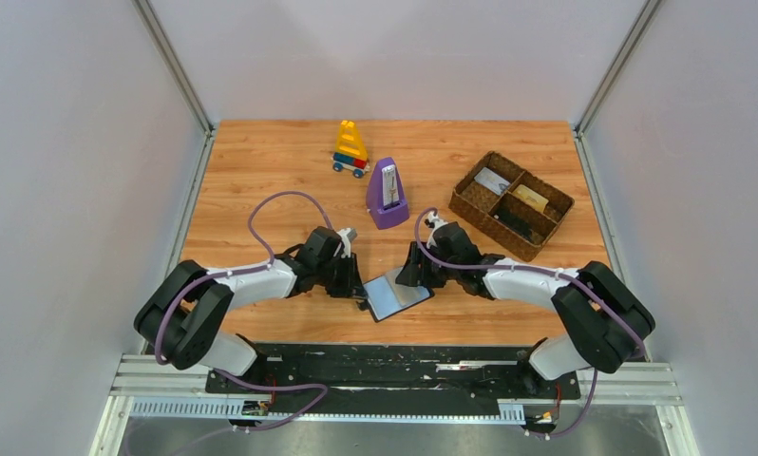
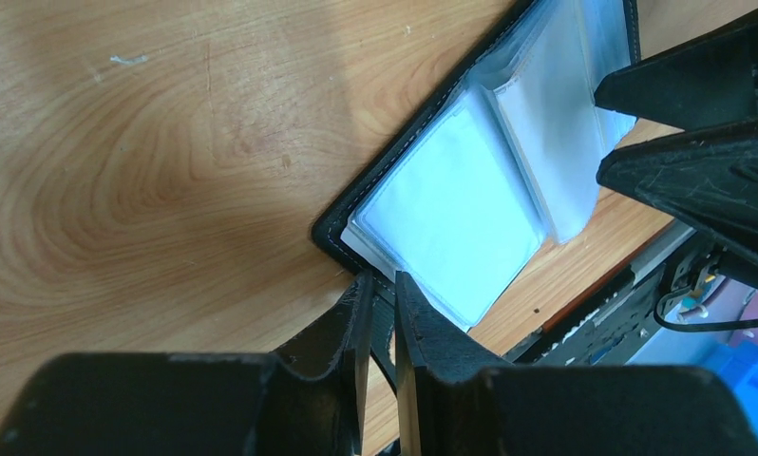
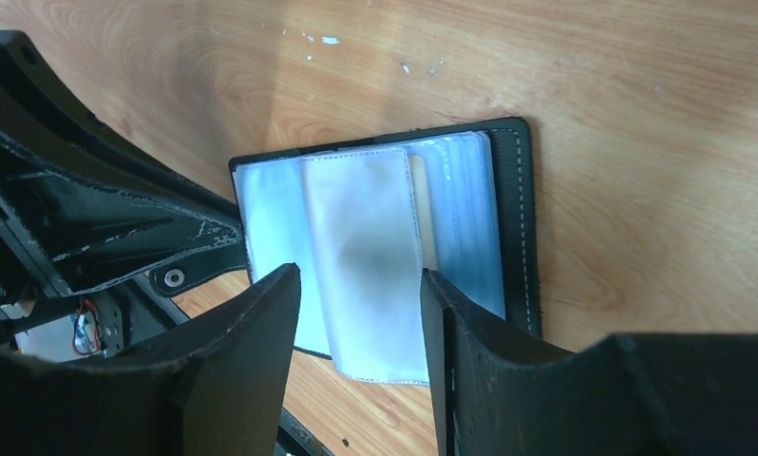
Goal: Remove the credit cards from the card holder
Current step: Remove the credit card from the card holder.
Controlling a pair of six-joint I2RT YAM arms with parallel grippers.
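There was one card holder point(image 1: 397, 295), lying open, with several clear sleeves point(image 3: 366, 256) inside; their exact number could not be counted. There were two grippers: the left gripper point(image 1: 358, 285) and the right gripper point(image 1: 408, 275). There was one purple metronome point(image 1: 387, 195) and one toy of coloured blocks point(image 1: 350, 149). There was one woven tray point(image 1: 489, 228) with three compartments, and each held one thing: one pale card point(image 1: 492, 180), one yellowish card point(image 1: 530, 198) and one dark object point(image 1: 518, 220).

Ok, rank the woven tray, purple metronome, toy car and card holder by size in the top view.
1. woven tray
2. card holder and purple metronome, too alike to rank
3. toy car
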